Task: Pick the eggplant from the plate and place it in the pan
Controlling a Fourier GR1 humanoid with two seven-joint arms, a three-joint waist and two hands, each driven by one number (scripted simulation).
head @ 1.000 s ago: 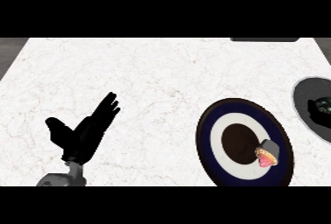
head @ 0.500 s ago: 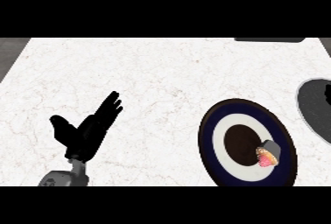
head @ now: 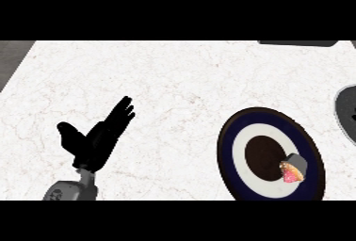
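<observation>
Head view: 1 black hand (head: 97, 141), the robot's left, is resting open well to the left of the plate (head: 233, 160), fingers straight and spread, holding nothing. The plate, dark-rimmed with a white ring and dark centre, is sitting on the white marbled counter (head: 173, 80). A small pink-and-grey item (head: 293, 170), presumably the eggplant, is lying on the plate's right side. The pan (head: 345, 109) is showing partly beyond the plate, at the right edge.
</observation>
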